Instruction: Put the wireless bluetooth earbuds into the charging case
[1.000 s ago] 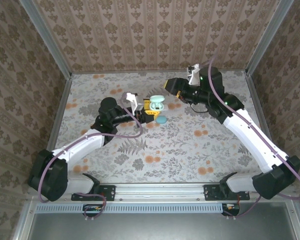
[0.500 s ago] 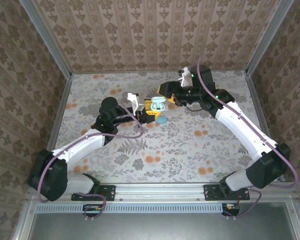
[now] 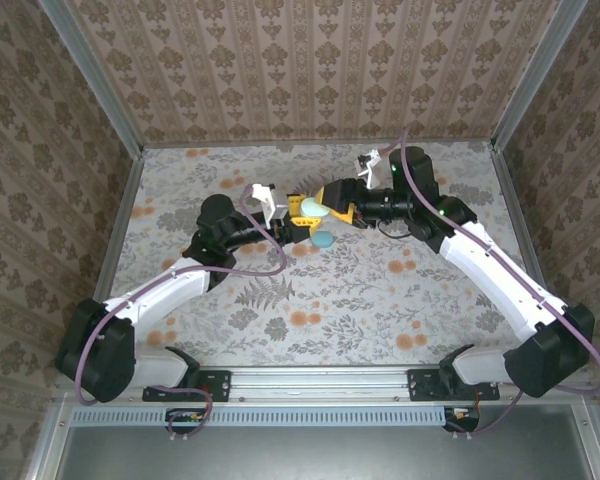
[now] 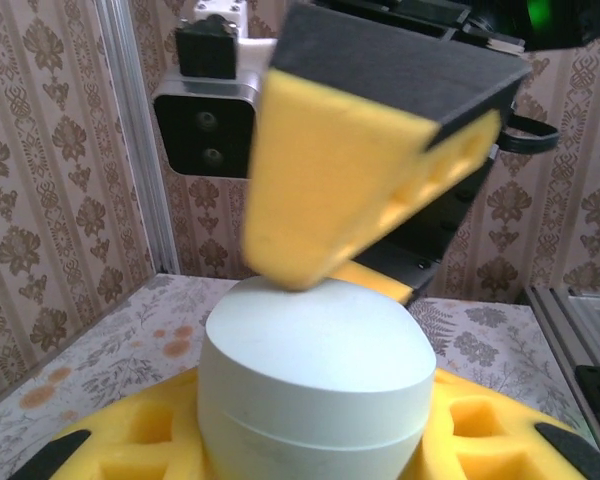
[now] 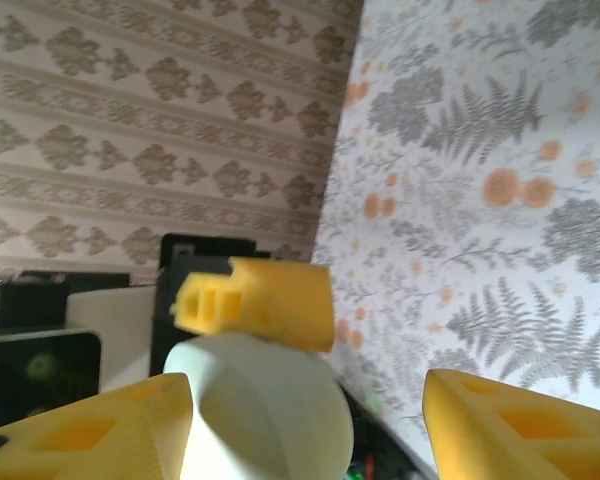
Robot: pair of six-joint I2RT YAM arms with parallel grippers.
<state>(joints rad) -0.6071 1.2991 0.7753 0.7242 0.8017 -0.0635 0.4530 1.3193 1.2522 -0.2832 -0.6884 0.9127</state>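
— Pale mint pebble-shaped plastic charging case [image 3: 313, 209]: where do we see it?
— Over the floral table [image 3: 380, 300], gripped by our left hand [image 3: 301, 216]. Our right hand [image 3: 331, 205] stands open, one yellow foam finger [image 4: 350, 190] touching its top.

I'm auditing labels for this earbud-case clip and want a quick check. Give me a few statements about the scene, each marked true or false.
1. The left end effector grips the pale charging case between its yellow fingers. True.
2. The right end effector is clamped shut. False: in its wrist view its fingers stand wide apart.
3. A teal oval piece lies on the table, on the near side of the held case. True.
4. The case's lid stands open. False: in the left wrist view the case is closed, with only a seam line around it.
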